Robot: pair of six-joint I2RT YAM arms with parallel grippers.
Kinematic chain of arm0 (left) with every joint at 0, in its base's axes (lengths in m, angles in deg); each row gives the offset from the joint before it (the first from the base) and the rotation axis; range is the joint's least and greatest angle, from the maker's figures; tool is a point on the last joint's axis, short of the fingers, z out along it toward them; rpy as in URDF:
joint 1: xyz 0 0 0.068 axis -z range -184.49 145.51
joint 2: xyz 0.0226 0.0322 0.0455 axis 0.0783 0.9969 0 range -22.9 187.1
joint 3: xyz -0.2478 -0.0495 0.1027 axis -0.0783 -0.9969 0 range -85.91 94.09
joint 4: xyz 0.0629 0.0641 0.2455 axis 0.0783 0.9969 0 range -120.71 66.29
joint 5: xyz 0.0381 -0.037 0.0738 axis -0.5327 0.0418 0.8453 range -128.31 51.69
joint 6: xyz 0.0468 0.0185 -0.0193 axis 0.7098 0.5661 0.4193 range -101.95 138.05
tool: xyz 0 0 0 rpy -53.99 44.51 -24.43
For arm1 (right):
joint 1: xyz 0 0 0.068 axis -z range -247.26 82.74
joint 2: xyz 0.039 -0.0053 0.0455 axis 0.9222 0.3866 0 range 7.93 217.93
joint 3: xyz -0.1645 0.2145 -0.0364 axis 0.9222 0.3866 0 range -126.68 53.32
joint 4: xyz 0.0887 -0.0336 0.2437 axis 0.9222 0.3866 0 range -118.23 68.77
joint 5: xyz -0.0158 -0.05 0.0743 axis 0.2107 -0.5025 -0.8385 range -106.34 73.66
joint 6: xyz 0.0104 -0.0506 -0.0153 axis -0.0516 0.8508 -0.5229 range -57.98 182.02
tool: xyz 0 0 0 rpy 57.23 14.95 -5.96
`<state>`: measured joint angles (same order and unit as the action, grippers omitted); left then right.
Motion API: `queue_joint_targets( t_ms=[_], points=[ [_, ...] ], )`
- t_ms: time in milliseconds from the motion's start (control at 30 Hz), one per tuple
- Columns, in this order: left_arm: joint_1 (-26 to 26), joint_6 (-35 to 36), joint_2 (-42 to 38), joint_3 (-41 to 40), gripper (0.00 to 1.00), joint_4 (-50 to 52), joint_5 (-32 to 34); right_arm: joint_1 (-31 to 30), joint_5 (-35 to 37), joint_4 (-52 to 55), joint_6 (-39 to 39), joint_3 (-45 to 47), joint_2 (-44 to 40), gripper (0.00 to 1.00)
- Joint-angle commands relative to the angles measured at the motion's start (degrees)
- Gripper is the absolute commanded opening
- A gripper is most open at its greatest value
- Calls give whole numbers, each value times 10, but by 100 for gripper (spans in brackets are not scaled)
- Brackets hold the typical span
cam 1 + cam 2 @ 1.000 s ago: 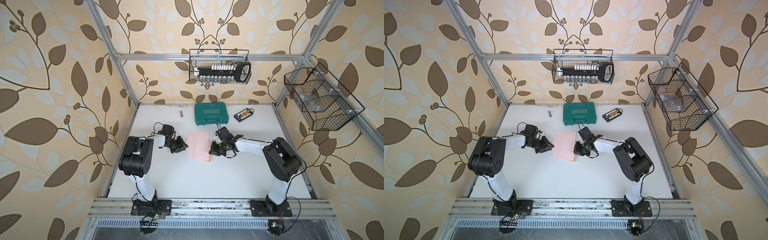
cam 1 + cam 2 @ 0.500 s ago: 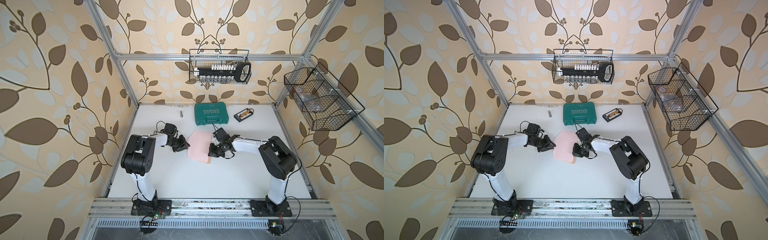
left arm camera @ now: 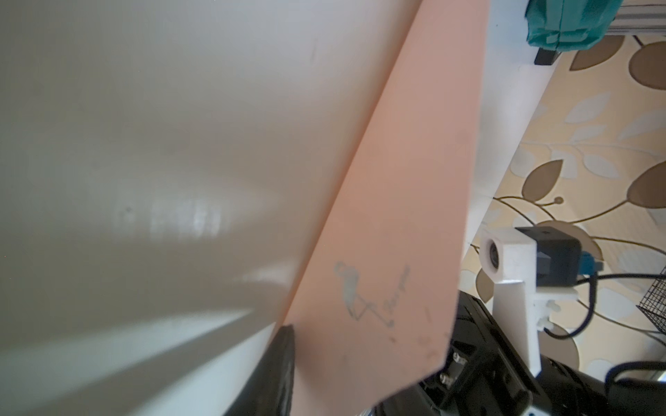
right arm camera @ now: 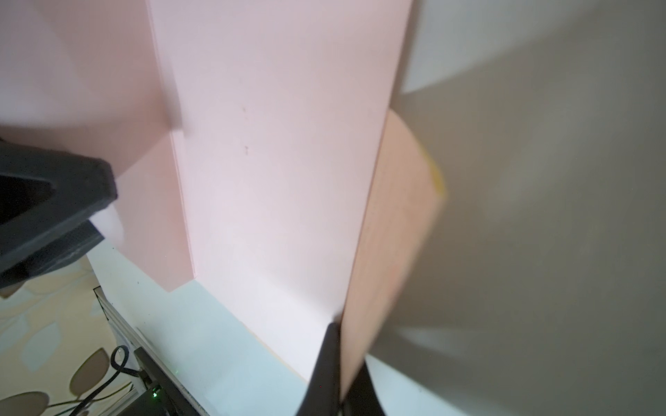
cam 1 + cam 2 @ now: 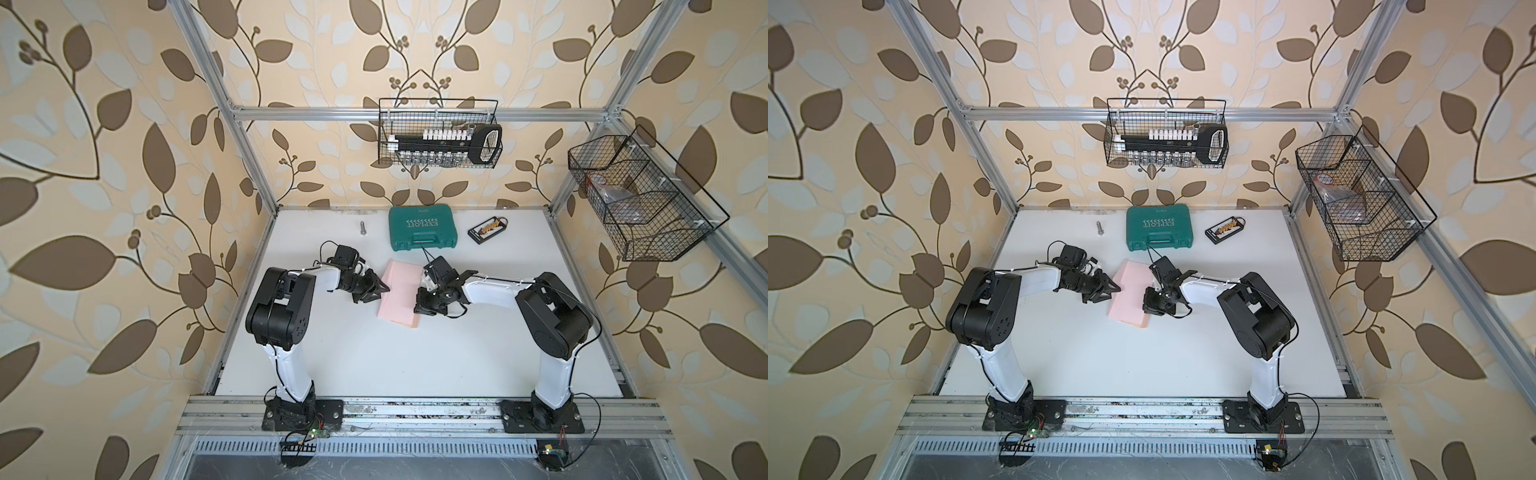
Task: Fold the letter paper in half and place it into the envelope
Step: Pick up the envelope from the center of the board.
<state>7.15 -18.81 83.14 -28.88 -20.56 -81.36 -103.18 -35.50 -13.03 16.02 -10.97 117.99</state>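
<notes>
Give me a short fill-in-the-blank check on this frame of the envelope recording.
The envelope is ____ in colour.
The right gripper is ____ on the envelope's edge.
The green case behind the envelope bears the printed word ____.
Missing words: pink; shut; EXPLOIT.

free: near table (image 5: 395,361) | obstacle: green case (image 5: 423,234) (just behind envelope (image 5: 399,291))

Both top views look steeply down from high over the arm bases, taking in the whole surface (image 5: 374,361) with near-identical coverage. Wrist views sit very close, low, from opposite sides. They share the envelope (image 3: 396,216).
</notes>
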Motion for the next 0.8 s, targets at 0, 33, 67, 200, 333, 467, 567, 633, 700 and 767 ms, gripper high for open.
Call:
queue_joint_targets(
  t_ms=[0,33,67,200,333,467,567,633,700,767],
  points=[
    [4,21,-18,13,33,13,-15,-4,-8,-10,5,-16,18,0],
    [4,25,-19,14,33,19,-10,-4,-8,-10,6,-17,18,0],
    [5,30,-19,15,33,27,-1,-4,-9,-9,6,-17,18,0],
    [8,55,-28,18,29,62,42,-3,-8,-7,9,-16,15,0],
    [14,71,-39,21,24,92,96,-5,-7,-6,11,-13,10,0],
    [21,79,-44,27,14,105,128,-4,-4,-1,15,-12,2,0],
    [27,90,-45,40,1,119,140,-4,-2,5,20,-13,-4,0],
    [28,99,-49,49,0,132,148,-4,2,12,24,-13,-12,0],
    [28,111,-59,61,0,151,161,-4,6,21,30,-11,-21,0],
    [28,128,-76,76,0,172,177,-4,12,30,36,-7,-37,0]
  ],
)
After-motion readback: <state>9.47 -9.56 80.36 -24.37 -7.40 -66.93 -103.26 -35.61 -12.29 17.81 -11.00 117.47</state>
